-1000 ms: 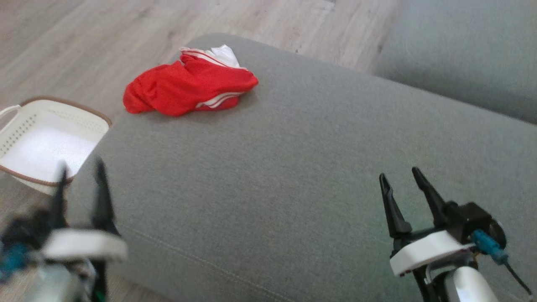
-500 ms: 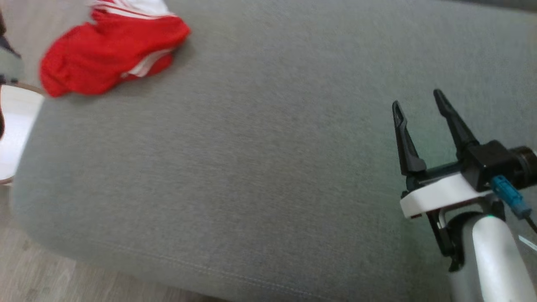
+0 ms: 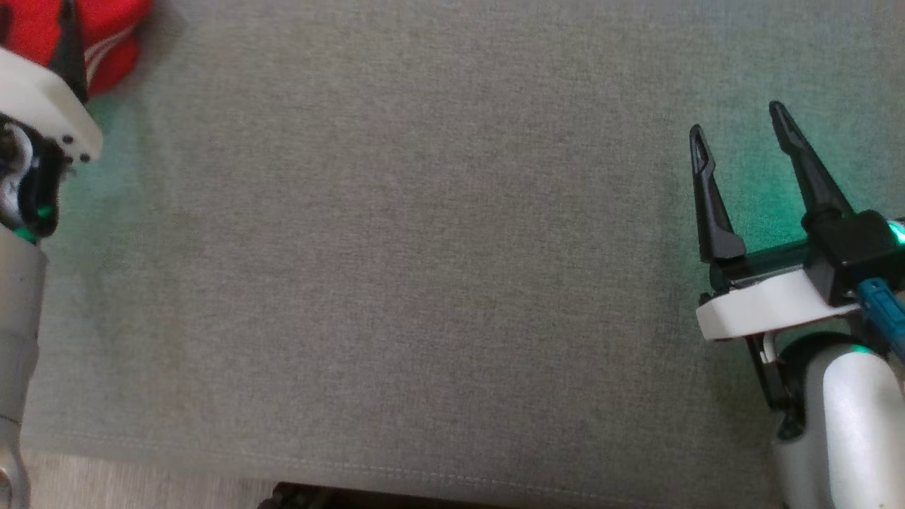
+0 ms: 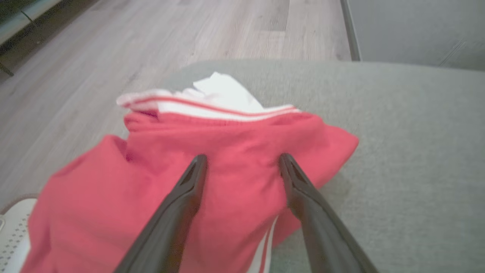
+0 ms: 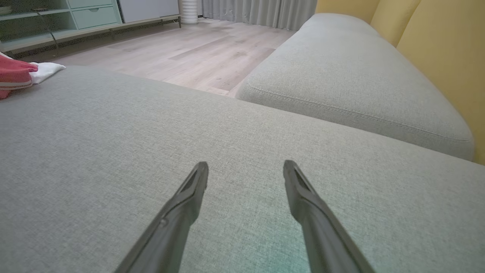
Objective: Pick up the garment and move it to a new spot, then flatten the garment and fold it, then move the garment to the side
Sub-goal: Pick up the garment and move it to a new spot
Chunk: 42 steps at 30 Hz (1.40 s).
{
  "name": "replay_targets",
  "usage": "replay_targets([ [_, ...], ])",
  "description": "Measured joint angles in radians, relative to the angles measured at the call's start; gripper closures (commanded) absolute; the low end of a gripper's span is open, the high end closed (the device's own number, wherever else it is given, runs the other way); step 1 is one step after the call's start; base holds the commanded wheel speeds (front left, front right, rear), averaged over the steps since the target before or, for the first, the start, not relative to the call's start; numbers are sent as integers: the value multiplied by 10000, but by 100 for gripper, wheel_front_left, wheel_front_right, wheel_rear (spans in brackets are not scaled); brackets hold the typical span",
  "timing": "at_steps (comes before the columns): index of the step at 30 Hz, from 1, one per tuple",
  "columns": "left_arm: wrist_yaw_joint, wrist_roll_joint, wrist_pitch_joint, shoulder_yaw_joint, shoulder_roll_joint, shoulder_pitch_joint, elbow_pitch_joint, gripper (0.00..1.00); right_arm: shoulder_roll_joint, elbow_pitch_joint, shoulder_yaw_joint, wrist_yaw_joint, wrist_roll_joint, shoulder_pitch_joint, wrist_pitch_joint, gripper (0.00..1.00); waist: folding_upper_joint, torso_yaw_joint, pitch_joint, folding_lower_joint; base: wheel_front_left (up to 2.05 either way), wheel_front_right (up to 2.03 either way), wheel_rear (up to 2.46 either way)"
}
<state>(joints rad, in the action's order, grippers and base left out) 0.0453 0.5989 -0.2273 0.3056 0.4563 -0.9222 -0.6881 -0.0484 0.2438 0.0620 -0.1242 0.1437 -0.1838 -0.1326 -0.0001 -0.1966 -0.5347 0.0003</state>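
- 1 garment (image 4: 235, 151): red with white stripes and a white part, bunched up; it lies on the grey cushion (image 3: 424, 247), at 10 o'clock in the head view, near the cushion's rounded corner
- 2 grippers, 2 dark fingers each
- left gripper (image 4: 242, 161): jaws apart, nothing clamped; in its wrist view both fingertips sit over the middle of the red cloth, pointing to 12 o'clock; can't tell if the tips touch the fabric; in the head view its white mount is at 9 o'clock, one finger overlapping the garment
- right gripper (image 3: 737, 119): jaws apart and empty; at 3 o'clock in the head view, fingers pointing to 12 o'clock over bare cushion, well apart from the garment; green glow on the fabric around it
- right wrist view: garment at 9 o'clock, far edge of the cushion; white part towards the floor
- 2 grey cushions counted: the one under both grippers, plus a second cushion (image 5: 341, 68) at 1 o'clock, a gap of floor between them at one end; yellow backrest (image 5: 447, 45) behind the second one
- 1 white perforated basket (image 4: 13, 227), corner only, at 8 o'clock in the left wrist view, partly under the red cloth's edge in that view
- wood floor (image 4: 151, 34) at 12 o'clock; 1 pale green cabinet (image 5: 57, 15) at 11 o'clock in the right wrist view; grey curtain (image 5: 257, 11) beside it
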Motion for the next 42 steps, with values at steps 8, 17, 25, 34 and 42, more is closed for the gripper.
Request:
replay_targets([
  [8, 182, -21, 188, 249, -219, -437, -1709, 4, -2, 186, -10, 0, 75, -112, -86, 0, 0, 210, -549, -2, 0, 0, 0],
  [17, 437, -178, 748, 525, -255, -654, -2669, 100, -2, 23, -15, 0, 44, -113, -69, 0, 0, 184, -274, -3, 0, 0, 0],
  [25, 445, -821, 1789, 936, 107, -998, -2817, 100, -2, -660, -31, 0, -497, -110, 380, 0, 1, 271, 581, -4, 0, 0, 0],
  [34, 708, -1595, 2199, 2015, 368, -1566, -1808, 100, 2, -1808, -73, 0, -1505, 191, 1166, 0, 1, 745, 2343, -5, 0, 0, 0],
  [42, 840, -1120, 1820, 2826, -435, -2009, -228, 100, 13, -2550, -403, 0, -2159, 1069, 1595, 0, 1, 1533, 4037, -7, 0, 0, 0],
])
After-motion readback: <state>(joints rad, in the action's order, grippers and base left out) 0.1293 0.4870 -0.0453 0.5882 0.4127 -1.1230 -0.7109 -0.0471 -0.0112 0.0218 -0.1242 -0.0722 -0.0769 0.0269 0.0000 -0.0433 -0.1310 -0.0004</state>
